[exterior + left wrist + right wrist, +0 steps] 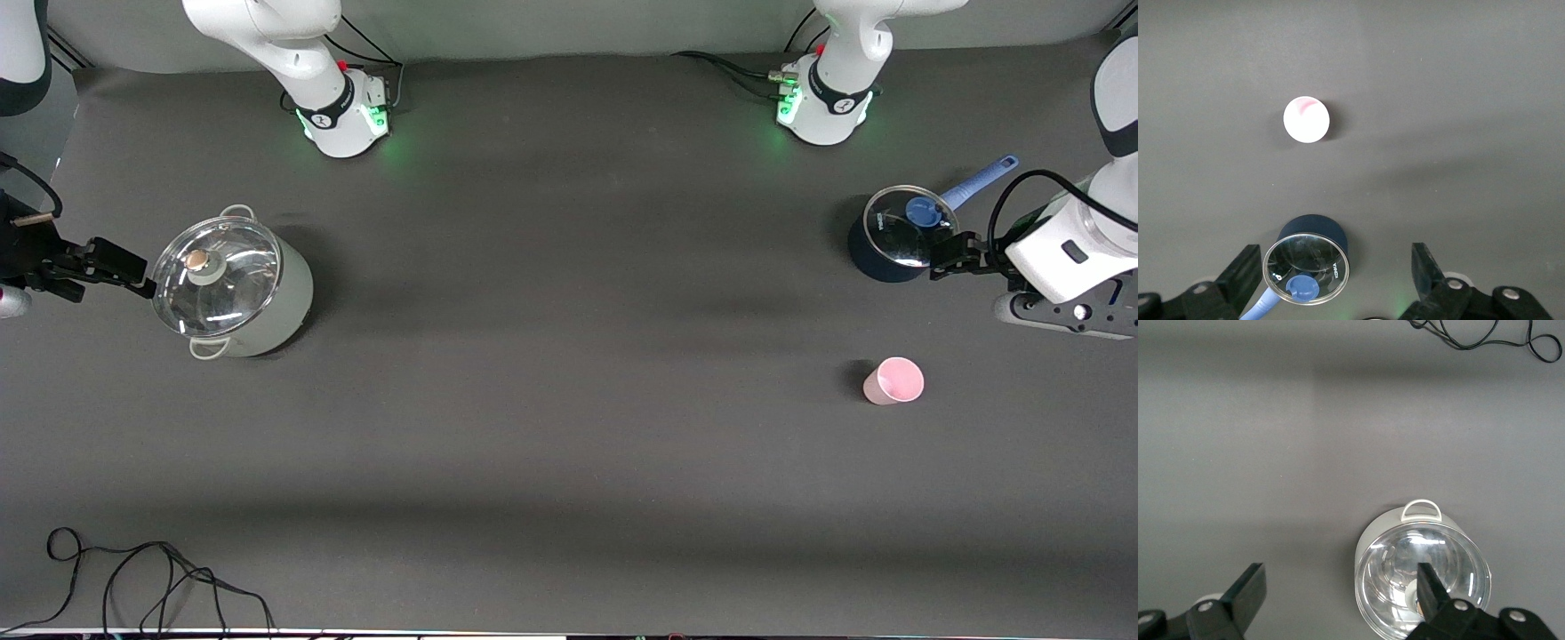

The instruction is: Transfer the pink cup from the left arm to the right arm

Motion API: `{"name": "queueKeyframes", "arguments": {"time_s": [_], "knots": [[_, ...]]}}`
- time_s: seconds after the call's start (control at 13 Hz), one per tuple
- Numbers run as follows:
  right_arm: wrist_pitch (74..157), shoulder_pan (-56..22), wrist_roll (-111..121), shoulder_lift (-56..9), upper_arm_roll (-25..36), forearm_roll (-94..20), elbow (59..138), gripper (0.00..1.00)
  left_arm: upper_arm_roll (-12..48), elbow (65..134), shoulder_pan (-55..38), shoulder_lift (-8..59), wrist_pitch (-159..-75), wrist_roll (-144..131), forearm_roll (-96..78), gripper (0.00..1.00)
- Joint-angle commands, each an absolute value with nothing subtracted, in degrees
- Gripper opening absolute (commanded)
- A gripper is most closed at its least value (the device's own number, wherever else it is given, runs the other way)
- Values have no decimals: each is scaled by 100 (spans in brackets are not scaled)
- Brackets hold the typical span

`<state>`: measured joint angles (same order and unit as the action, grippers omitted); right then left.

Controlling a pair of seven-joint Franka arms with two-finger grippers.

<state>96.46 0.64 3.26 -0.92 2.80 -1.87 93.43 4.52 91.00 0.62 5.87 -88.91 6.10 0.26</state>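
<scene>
The pink cup [893, 380] stands upright on the dark table toward the left arm's end, nearer to the front camera than the blue saucepan. It is apart from both grippers. It also shows in the left wrist view [1306, 120], seen from above. My left gripper [956, 253] is open and empty, up in the air beside the saucepan; in its wrist view [1335, 272] the jaws stand wide apart. My right gripper [107, 267] is open and empty, up in the air beside the white pot at the right arm's end; in its wrist view [1340, 585] the jaws are wide apart.
A dark blue saucepan [898, 233] with a glass lid and a light-blue handle stands near the left gripper, also seen in the left wrist view [1313, 263]. A white pot [233, 289] with a glass lid stands at the right arm's end [1423, 580]. A black cable [151, 578] lies at the table's front edge.
</scene>
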Motion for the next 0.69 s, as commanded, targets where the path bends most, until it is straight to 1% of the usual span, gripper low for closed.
{"name": "queueKeyframes", "arguments": {"time_s": [0.0, 0.38, 0.61], "knots": [[9563, 44, 220, -114, 281, -220, 9229, 100, 431, 9097, 88, 483, -8842, 1008, -26, 100], [9554, 44, 211, -79, 281, -220, 9229, 100, 431, 8790, 623, 816, -8973, 3695, -53, 99], [9554, 44, 211, -70, 281, -220, 9229, 100, 439, 8395, 1140, 1352, -9000, 5539, -560, 100]]}}
